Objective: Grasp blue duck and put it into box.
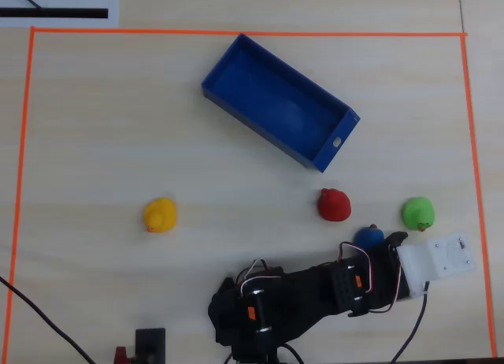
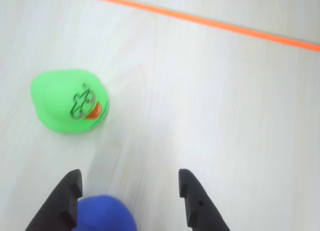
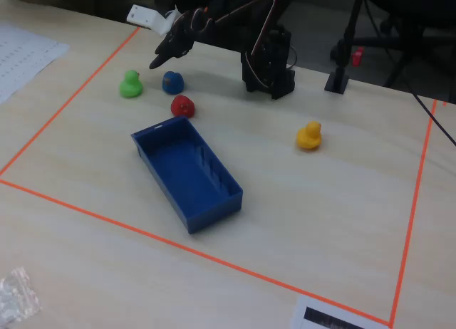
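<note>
Gripper [image 2: 130, 191] spread wide above blue duck [image 2: 105, 213], green duck [image 2: 70, 101] just beyond, box [image 1: 277, 100] well apart

Fingers [image 3: 158, 61] above blue duck [image 3: 172, 81]; box [image 3: 187, 171] nr centre, empty.

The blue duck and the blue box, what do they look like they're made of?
The blue duck looks like soft rubber or vinyl: rounded, smooth, matte, one colour. The box looks like hard plastic, possibly 3D-printed: thin straight walls, sharp corners, a neat round hole in one end.
</note>
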Motion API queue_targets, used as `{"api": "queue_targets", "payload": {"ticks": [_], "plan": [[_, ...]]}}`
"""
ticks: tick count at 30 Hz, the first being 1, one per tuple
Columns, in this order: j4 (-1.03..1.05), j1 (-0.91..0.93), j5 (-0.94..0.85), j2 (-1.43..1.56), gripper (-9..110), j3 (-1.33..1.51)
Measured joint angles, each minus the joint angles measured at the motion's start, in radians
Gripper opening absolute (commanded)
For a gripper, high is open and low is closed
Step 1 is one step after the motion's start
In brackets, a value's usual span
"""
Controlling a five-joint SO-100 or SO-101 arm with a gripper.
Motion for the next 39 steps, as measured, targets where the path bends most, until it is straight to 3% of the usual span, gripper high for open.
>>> {"api": "queue_targets", "payload": {"ticks": [29, 39], "plan": [[-0.052, -0.095, 0.0, 0.124, 29, 0.202], [-0.206, -0.118, -0.02, 0.172, 28, 0.354]]}}
